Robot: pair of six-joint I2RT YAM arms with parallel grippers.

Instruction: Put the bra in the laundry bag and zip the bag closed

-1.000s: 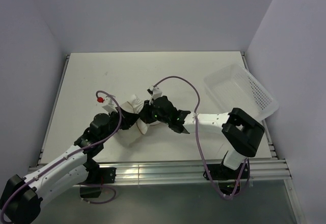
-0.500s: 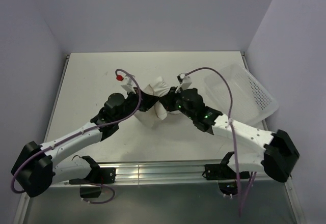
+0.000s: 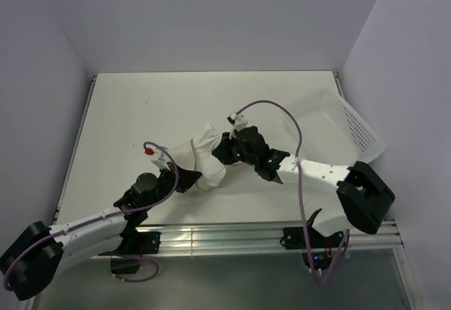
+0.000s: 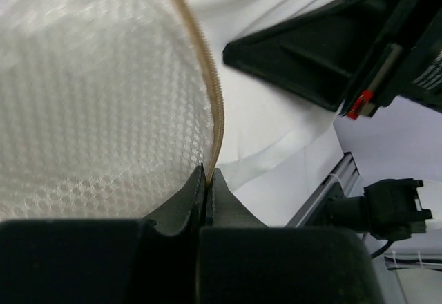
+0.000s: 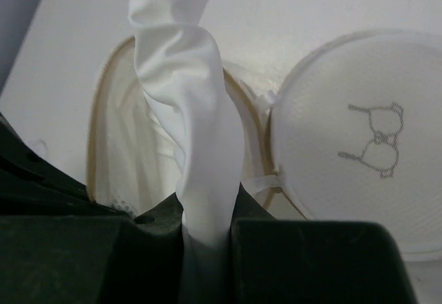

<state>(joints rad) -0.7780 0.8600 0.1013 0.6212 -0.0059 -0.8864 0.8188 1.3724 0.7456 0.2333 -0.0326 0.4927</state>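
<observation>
Mesh of the laundry bag [image 4: 90, 97] looks light and floppy; the left gripper [image 4: 207, 174] is clamped on its tan rim [image 4: 213, 97]. At the bag's open mouth the right gripper [image 5: 207, 214] pinches the bra [image 5: 183, 97], limp and twisted; likely best held bunched.

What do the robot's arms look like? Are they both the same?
Yes, they match. The left arm and right arm are white tubes with chunky black joints. A thin purple cable loops off each one; the left one's ends in a small red cap. The left gripper and right gripper are black, with two fingers each.
</observation>
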